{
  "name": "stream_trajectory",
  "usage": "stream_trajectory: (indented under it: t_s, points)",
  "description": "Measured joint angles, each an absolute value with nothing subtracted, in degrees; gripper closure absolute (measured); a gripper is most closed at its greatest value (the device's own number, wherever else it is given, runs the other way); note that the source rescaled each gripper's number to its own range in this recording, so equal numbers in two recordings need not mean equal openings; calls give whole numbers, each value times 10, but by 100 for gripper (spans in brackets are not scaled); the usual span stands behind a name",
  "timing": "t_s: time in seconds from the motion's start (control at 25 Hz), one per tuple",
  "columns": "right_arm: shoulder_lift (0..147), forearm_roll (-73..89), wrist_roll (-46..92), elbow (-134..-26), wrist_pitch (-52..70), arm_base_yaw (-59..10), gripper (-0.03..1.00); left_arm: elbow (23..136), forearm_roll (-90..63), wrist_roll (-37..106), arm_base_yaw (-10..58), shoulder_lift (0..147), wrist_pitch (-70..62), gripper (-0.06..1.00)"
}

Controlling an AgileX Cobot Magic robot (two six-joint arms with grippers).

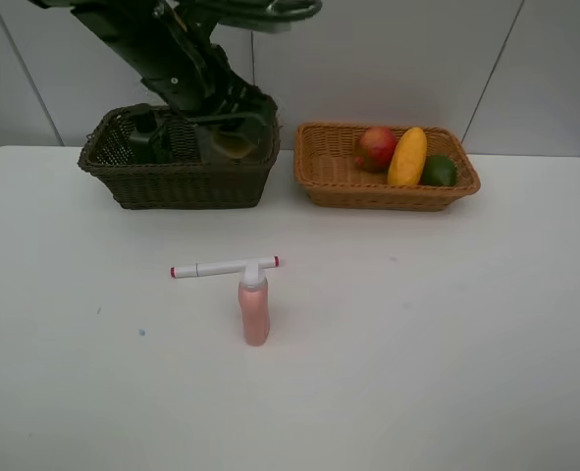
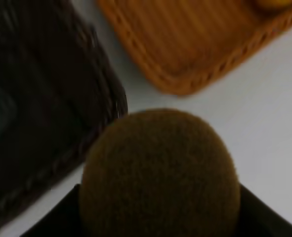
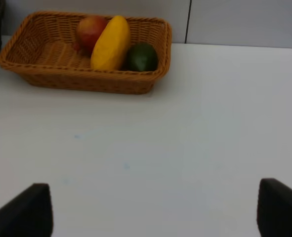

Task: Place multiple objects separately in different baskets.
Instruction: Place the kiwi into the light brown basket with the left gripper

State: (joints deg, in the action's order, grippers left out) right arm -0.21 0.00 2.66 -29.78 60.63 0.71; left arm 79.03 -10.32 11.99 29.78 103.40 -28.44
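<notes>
Overhead alone, pink bottle (image 1: 254, 312), marker (image 1: 225, 267), left wrist

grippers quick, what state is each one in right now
left gripper: closed on the brown kiwi
right gripper: open, nothing between its jaws

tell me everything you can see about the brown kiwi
The brown kiwi is a rounded, whole fruit with dull, fuzzy olive-brown skin; the left wrist view is too blurred for finer detail. It sits clamped between the dark fingers of the left gripper, which press on it from both sides. Past it lie the dark basket, a corner of the orange-tan basket and the white table between them. It seems to touch none of these.
</notes>
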Motion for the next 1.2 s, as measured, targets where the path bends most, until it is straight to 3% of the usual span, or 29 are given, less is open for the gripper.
stream_trajectory:
  t_s: [0.8,1.2]
  points:
    - [-2,0,27,-298,606,7,-3,1015,-102,131,367,1287,-64,33]
    - [-2,0,27,-298,606,7,-3,1029,-102,131,375,1363,-3,33]
